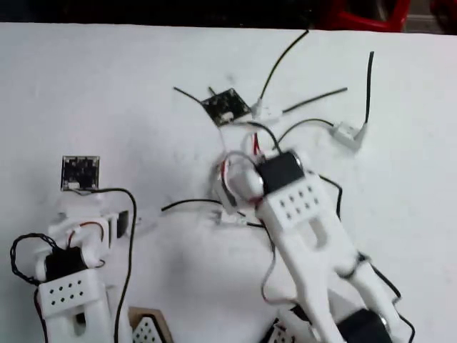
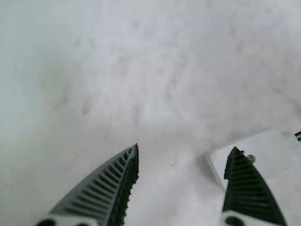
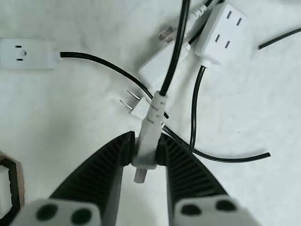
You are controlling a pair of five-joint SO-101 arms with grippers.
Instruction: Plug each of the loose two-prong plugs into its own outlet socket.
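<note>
As our right pincer [image 3: 145, 141] clamps a white plug [image 3: 149, 123] by its body, a loose two-prong plug [image 3: 136, 107] lies just beside that plug and an outlet socket [image 3: 219, 29] near it; our left pincer [image 2: 181, 153] stands with fingers apart, well away from it.

White corded plug [image 3: 150, 120] held in pincer [image 3: 145, 138]; two-prong plug [image 3: 137, 109] lies flat beside.
</note>
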